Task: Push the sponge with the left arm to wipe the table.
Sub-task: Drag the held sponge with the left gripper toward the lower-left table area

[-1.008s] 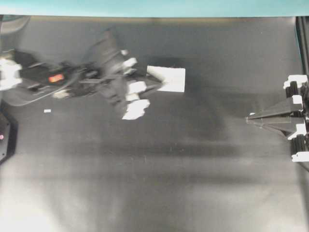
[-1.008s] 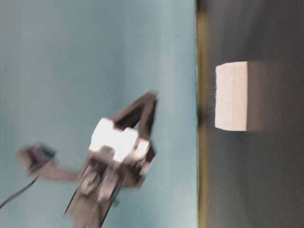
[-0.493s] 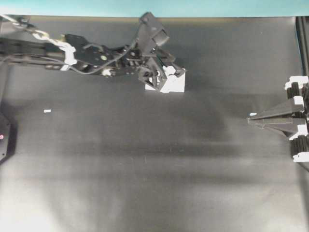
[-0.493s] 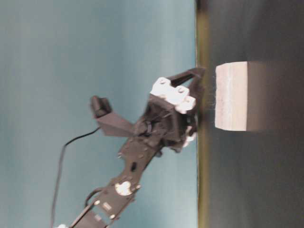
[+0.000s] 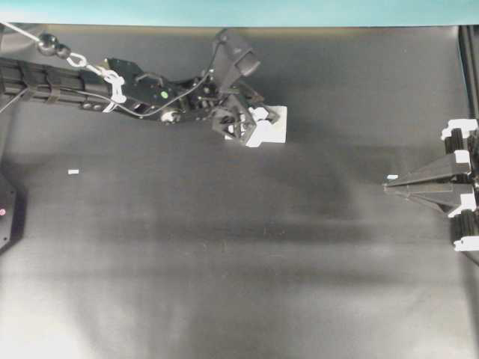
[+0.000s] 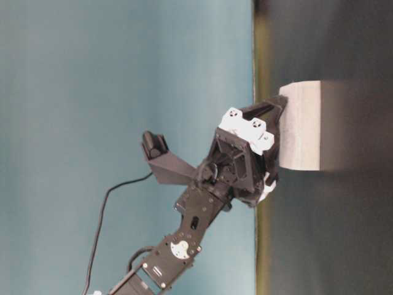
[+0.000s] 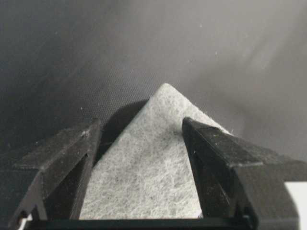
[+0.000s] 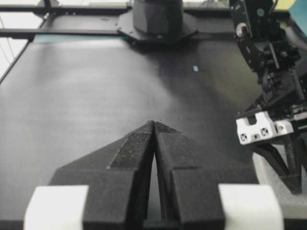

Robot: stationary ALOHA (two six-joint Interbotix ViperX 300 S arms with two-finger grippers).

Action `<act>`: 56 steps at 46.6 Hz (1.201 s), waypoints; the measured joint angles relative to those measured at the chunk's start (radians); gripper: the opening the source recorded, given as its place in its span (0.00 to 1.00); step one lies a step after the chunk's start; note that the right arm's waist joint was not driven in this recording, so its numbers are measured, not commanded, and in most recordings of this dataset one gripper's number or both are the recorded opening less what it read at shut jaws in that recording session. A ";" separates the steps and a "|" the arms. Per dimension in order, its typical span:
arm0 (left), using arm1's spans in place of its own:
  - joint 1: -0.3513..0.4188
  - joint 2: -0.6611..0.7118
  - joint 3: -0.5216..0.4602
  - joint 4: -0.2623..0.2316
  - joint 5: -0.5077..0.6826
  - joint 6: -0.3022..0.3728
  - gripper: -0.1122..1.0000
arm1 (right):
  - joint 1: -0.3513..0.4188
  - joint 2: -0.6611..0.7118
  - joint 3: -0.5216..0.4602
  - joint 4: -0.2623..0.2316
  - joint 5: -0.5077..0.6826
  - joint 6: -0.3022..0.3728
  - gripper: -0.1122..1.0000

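Note:
The white sponge (image 5: pixel 274 129) lies on the dark table (image 5: pixel 224 262) near its far teal edge; it also shows in the table-level view (image 6: pixel 301 126). My left arm reaches in from the left. Its gripper (image 5: pixel 251 126) is open and sits down over the sponge's left part. In the left wrist view the sponge (image 7: pixel 153 163) fills the gap between the two black fingers (image 7: pixel 72 148), one corner pointing ahead; a shadowed gap shows beside the left finger. My right gripper (image 5: pixel 388 183) is shut and empty at the right edge (image 8: pixel 154 123).
A tiny white speck (image 5: pixel 73 172) lies on the table at the left. A teal strip (image 5: pixel 224 11) runs along the far edge. A black arm base (image 8: pixel 156 19) stands at the far end in the right wrist view.
My left arm swung from the sponge's near-left side to the far side and came down, open, over the sponge's left part. The sponge has barely moved. The right arm is still.

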 measured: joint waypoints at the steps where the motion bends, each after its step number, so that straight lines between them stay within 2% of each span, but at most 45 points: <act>1: -0.002 -0.002 0.006 -0.002 0.000 -0.002 0.69 | 0.000 0.000 0.000 0.000 0.000 0.000 0.11; 13: -0.025 -0.026 0.060 -0.002 -0.008 -0.058 0.69 | 0.000 0.000 0.006 0.000 0.000 0.000 0.11; 28: -0.100 -0.091 0.146 0.000 -0.005 -0.080 0.69 | 0.000 -0.003 0.009 0.000 0.002 0.000 0.11; 44: -0.173 -0.206 0.302 -0.002 0.003 -0.132 0.69 | 0.000 -0.018 0.014 0.000 0.002 0.000 0.11; 56: -0.199 -0.224 0.331 -0.002 0.046 -0.158 0.69 | 0.000 -0.032 0.021 0.000 0.002 0.002 0.11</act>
